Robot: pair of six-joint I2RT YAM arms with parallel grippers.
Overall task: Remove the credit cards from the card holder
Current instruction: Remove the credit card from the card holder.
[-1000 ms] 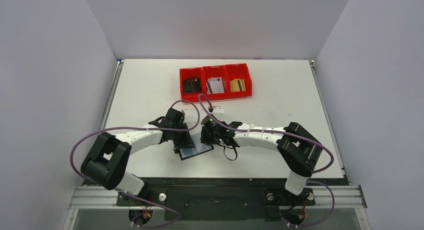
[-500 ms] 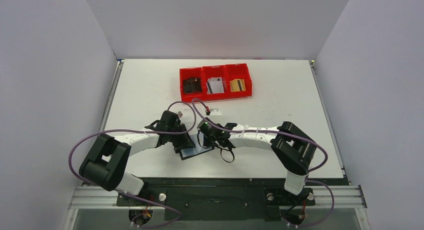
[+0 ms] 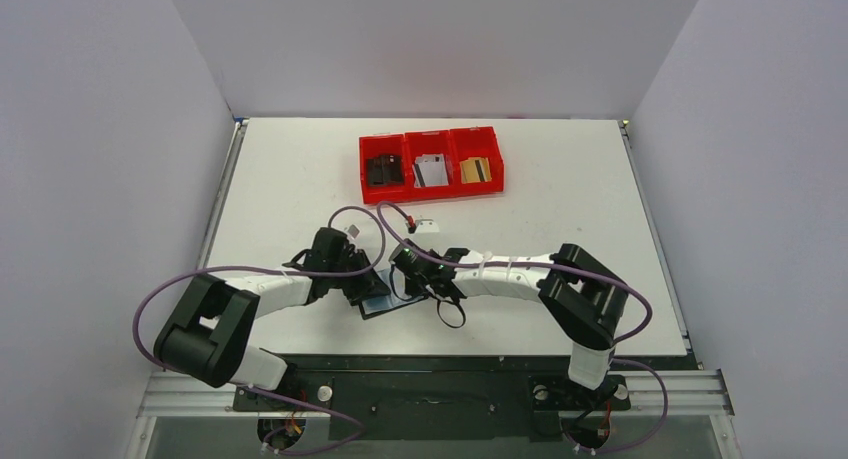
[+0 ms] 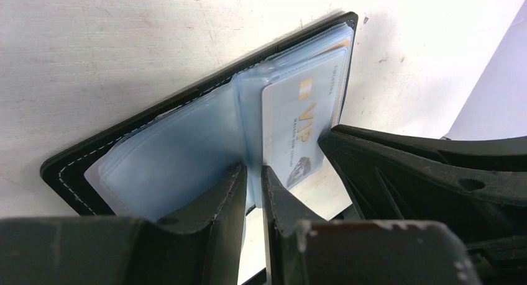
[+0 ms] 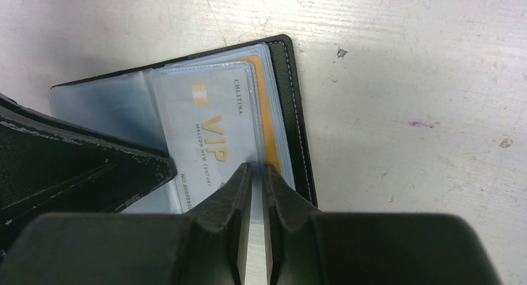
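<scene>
Our left gripper (image 4: 252, 175) pinching the sleeve of the card holder (image 4: 180, 151), right gripper (image 5: 256, 171) at its white card (image 5: 208, 126), grip we cannot tell

The white surface (image 3: 560, 179) is rectangular and enclosed on three sides by plain pale panels: a left wall (image 3: 100, 129), a back wall (image 3: 430, 39) and a right wall (image 3: 760, 129). A red bin unit (image 3: 440, 193) sits on the far half of the surface, near the back edge and slightly right of centre. It consists of three compartments joined side by side in one row. An aluminium rail (image 3: 690, 389) runs along the near edge.

Surface condition, right wrist view: fine scratches, one dark speck (image 5: 340, 51), one magenta smear (image 5: 417, 123), one brownish speck (image 5: 506, 142).
</scene>
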